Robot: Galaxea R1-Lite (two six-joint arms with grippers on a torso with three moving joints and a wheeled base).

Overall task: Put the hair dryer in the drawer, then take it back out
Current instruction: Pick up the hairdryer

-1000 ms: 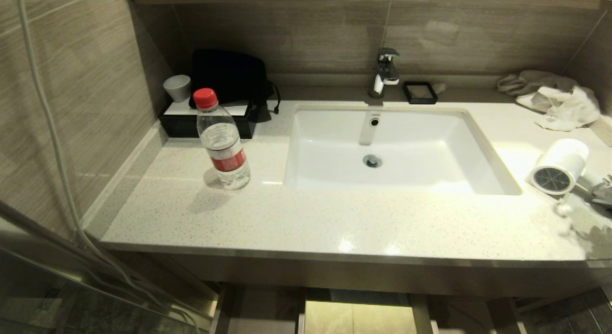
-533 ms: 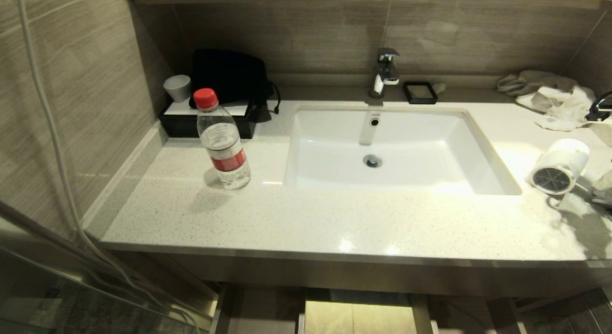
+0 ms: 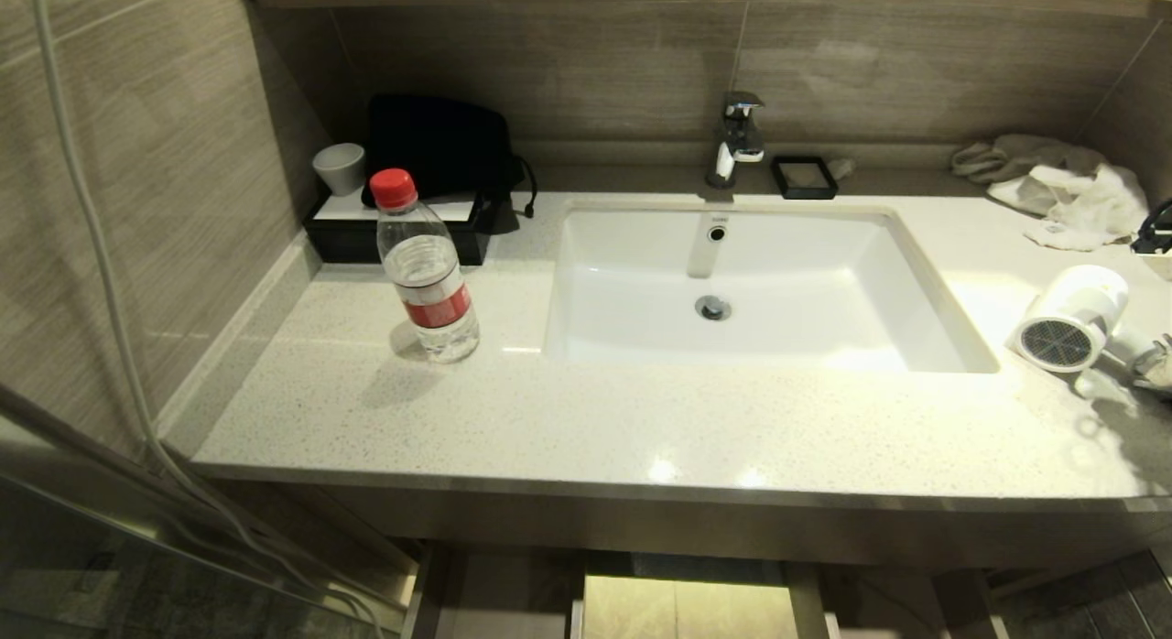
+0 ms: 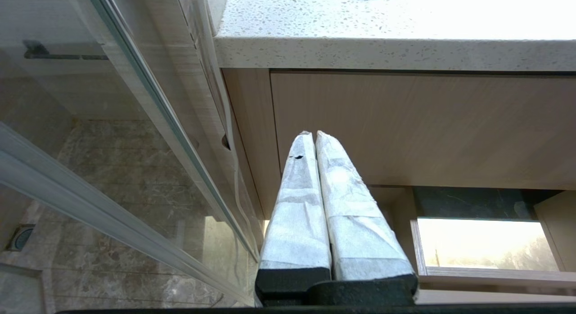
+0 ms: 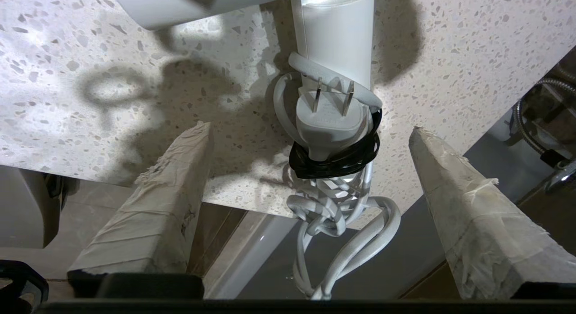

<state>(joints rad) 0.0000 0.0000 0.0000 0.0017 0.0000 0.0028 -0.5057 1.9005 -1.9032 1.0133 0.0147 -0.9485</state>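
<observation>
The white hair dryer lies on the countertop to the right of the sink, with its grey mesh grille facing me. In the right wrist view its handle, plug and bundled cord rest at the counter's edge. My right gripper stands open with a finger on each side of the plug, touching neither plug nor cord. One of its fingers shows at the right edge of the head view. The drawer stands pulled out below the counter, pale inside. My left gripper is shut and parked low under the counter.
A clear bottle with a red cap stands left of the sink. A black tray with a cup and a dark bag sits at the back left. A white cloth lies at the back right. A glass door runs beside my left gripper.
My right gripper has opened wide and come down toward the hair dryer. The dryer has stayed on the counter, and the loose cord by it still shows at the right edge of the head view.
</observation>
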